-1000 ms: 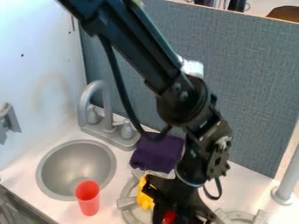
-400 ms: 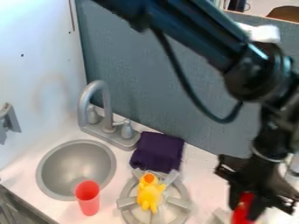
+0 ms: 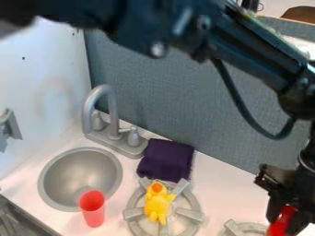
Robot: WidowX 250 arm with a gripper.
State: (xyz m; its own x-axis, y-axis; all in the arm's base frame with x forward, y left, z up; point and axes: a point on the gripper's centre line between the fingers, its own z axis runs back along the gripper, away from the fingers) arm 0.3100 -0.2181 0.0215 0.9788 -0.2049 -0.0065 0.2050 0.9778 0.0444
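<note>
At the lower right edge hangs the black gripper (image 3: 284, 213), shut on a red object (image 3: 282, 221) beside and over the right burner (image 3: 246, 227). Part of the red object is hidden by the fingers. A yellow rubber-duck-like toy (image 3: 157, 206) with an orange beak lies on the left burner (image 3: 136, 224), well left of the gripper. Behind that burner is a folded dark purple cloth (image 3: 166, 159). The red cup (image 3: 92, 209) stands upright at the front rim of the sink.
A round grey sink (image 3: 77, 173) is set in the white counter (image 3: 215, 184) at the left, with a grey faucet (image 3: 112, 115) behind it. A grey-blue panel (image 3: 178, 97) closes off the back, and a white wall (image 3: 43, 92) the left.
The gripper has moved right with the red object, away from the left burner. The yellow toy and the purple cloth, partly covered by the arm before, are now in full view.
</note>
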